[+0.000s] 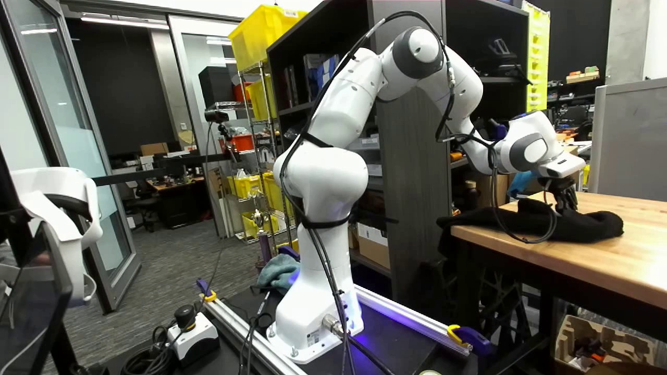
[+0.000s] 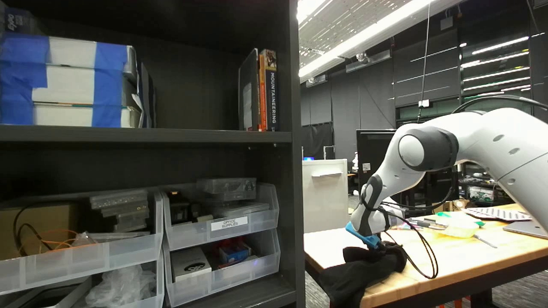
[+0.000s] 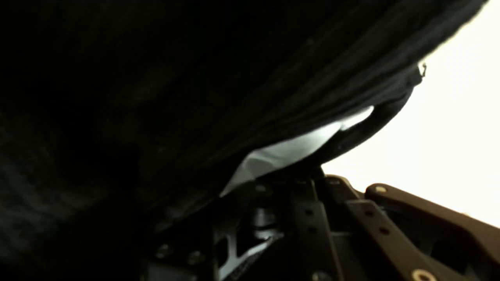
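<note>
A crumpled black cloth (image 1: pixel 589 227) lies along the corner of the wooden table, and part of it hangs over the edge in both exterior views. My gripper (image 1: pixel 566 206) points down into its folds, its fingers close together. In an exterior view the cloth (image 2: pixel 357 269) bunches up around the gripper (image 2: pixel 377 253). The wrist view is mostly filled by dark cloth (image 3: pixel 175 97); a fold runs up to the gripper (image 3: pixel 308 177), shut there, with the fingertips themselves hidden in black material. A pale strip shows between two folds, and I cannot tell what it is.
The wooden table (image 1: pixel 638 221) also bears pens, a yellow sheet (image 2: pixel 460 226) and a laptop (image 2: pixel 524 229). A black cable (image 1: pixel 551 229) loops from the wrist past the table edge. A dark shelf unit (image 2: pixel 298 171) with clear bins (image 2: pixel 222 231) stands nearby.
</note>
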Action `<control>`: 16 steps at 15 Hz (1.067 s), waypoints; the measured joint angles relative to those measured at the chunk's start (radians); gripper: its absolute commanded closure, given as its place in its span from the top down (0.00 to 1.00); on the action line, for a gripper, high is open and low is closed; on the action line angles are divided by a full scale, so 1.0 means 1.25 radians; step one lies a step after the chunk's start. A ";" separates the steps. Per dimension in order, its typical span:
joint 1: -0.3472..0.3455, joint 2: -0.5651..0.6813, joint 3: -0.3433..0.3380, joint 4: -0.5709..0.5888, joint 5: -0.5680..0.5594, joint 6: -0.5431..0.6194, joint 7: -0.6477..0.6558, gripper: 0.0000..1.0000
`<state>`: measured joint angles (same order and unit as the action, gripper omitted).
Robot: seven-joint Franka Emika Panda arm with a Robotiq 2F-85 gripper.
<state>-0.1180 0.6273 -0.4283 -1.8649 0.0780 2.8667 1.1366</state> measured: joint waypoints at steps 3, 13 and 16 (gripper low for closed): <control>0.004 0.021 -0.067 0.006 0.000 -0.009 0.016 0.01; -0.078 0.128 -0.114 0.233 0.009 -0.222 0.156 0.01; -0.067 0.119 -0.077 0.255 0.008 -0.238 0.167 0.01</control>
<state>-0.2012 0.7757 -0.5240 -1.5462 0.0877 2.5691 1.3457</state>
